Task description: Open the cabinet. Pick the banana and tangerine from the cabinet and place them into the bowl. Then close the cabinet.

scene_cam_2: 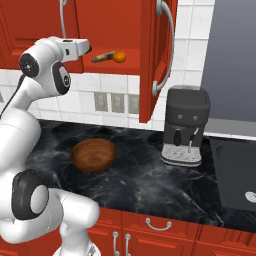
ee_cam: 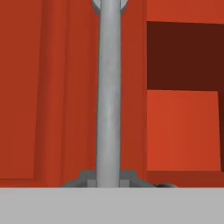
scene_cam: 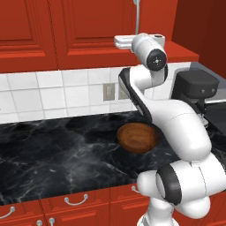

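One wooden bowl (scene_cam_2: 93, 155) sits nearest me on the black marble tabletop (scene_cam_2: 140, 185), a coffee machine (scene_cam_2: 185, 131) to its right. Above, the cabinet (scene_cam_2: 37, 30) has its right door (scene_cam_2: 152, 55) swung open beside the machine; banana (scene_cam_2: 103, 57) and tangerine (scene_cam_2: 118, 56) lie touching inside. My fingers (ee_cam: 108, 181) are clamped on the left door's silver handle (ee_cam: 108, 96).
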